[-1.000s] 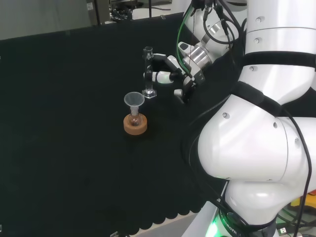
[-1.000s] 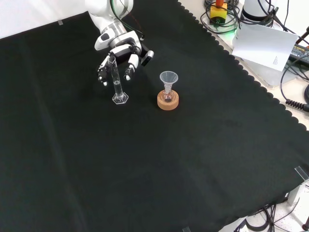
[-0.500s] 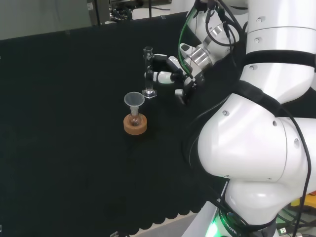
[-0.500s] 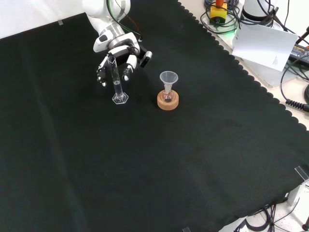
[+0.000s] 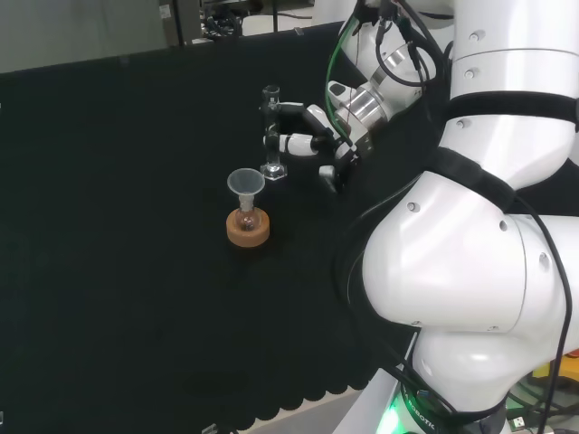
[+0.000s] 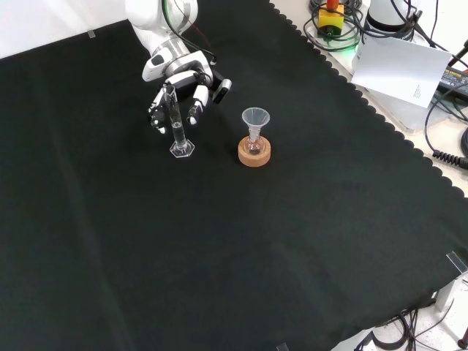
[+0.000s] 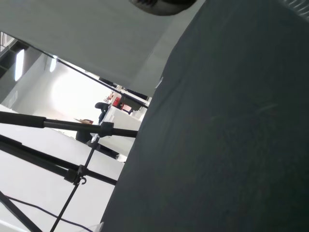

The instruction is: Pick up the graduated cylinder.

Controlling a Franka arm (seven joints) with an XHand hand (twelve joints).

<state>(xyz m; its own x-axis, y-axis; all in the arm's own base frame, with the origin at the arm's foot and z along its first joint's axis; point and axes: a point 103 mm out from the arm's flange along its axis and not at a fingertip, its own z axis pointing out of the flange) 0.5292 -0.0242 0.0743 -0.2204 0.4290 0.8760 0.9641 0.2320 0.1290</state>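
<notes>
So this is the grasp stage: the graduated cylinder [image 6: 176,124] stands upright on its hexagonal foot on the black cloth [image 6: 219,241], just left of the funnel [image 6: 255,117] that sits in a small flask on a cork ring [image 6: 254,153] in the front view. The hand [image 6: 180,89] is right behind the tube, fingers [image 5: 294,142] partly curled and reaching around it at mid height, but I can't tell if they're actually touching the glass. Foot looks planted on the cloth. Next it needs to finish wrapping, then lift straight up, keeping clear of that funnel.
</notes>
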